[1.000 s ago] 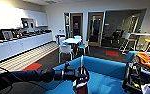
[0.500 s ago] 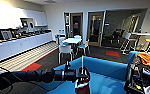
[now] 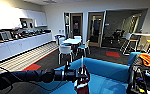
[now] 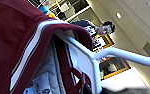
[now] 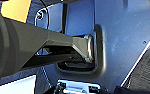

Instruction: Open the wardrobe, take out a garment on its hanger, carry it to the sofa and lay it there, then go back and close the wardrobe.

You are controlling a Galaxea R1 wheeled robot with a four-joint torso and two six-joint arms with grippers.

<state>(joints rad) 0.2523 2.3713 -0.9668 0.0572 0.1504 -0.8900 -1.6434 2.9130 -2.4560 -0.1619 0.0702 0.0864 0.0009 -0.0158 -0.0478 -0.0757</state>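
The left arm is reaching across the bottom of the head view, and its gripper (image 3: 79, 75) is clamping the hanger (image 3: 82, 65), whose hook is sticking straight up above the claw. The jacket (image 3: 82, 83) is hanging below it, bunched and maroon, right over the sofa (image 3: 108, 71). In the left wrist view the hanger (image 4: 91, 58) is showing as a white bar running under the maroon collar (image 4: 28, 37), with the white lining and a label beneath. I cannot tell how the right gripper is standing; its wrist view is giving mostly blue panel and the robot's own parts.

As a judgement, the task is sitting a little past halfway: the garment is out of the wardrobe and has been carried to the sofa, but it is not yet lying on the cushions, and the return trip to shut the doors is still to come.

At the right edge an orange cloth (image 3: 148, 61) is lying on the sofa's far arm, probably clear of the spot below the jacket, though the view there is poor. Beyond the sofa back, white chairs (image 3: 66, 51) are standing round a small table (image 3: 72, 41). Farther left a long counter (image 3: 23, 41) is running along the wall, and at the back are shut wood-framed glass doors (image 3: 95, 28), with stools (image 3: 129, 41) on this side of them at a high table on the right. A person (image 4: 104, 27) is showing in the left wrist view, behind the hanger.
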